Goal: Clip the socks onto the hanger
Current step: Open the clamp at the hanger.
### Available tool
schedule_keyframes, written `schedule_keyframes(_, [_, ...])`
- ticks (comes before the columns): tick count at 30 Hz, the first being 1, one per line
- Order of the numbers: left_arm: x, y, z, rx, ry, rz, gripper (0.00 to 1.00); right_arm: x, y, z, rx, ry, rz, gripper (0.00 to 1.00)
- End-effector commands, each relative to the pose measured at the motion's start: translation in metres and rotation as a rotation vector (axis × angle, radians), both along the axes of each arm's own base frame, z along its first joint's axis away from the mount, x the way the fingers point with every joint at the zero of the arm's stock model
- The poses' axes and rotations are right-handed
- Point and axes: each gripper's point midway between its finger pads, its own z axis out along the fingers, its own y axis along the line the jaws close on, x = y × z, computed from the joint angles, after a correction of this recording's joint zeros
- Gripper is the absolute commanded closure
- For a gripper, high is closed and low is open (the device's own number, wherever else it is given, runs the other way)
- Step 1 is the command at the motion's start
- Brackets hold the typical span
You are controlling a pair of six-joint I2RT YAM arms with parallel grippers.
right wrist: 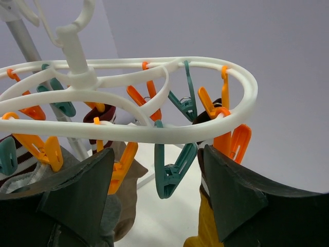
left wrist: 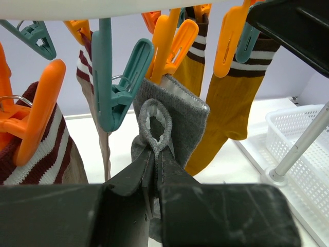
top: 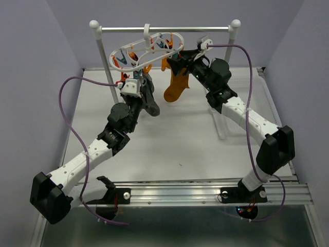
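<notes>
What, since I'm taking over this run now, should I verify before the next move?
1. Left pincer shut on the grey sock: ok, the fabric is pinched between its fingers.
2. Grey sock's cuff caught in the orange clip: cannot tell; the cuff edge meets the clip's tip.
3. Right pincer open by the hanger: ok, with nothing clamped between its fingers.
4. Mustard sock clipped and hanging: ok.
5. Hanger's hook over the rail: ok.
</notes>
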Motion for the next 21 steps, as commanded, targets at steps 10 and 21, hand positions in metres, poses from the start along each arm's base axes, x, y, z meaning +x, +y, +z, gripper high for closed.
schedule_keyframes(10, [-0.0014,0.0109,0.0372,-0.072,-0.089,0.041,1.00,0.0049,0.0029,0.0171,0.033,-0.072,0.005,0.25])
schedule_keyframes(21, [0.0004,0.0100,0.0368,-0.060,-0.089,0.043,1.00,0.0088,0.0073,0.0210,0.048,-0.092,0.016,0.25])
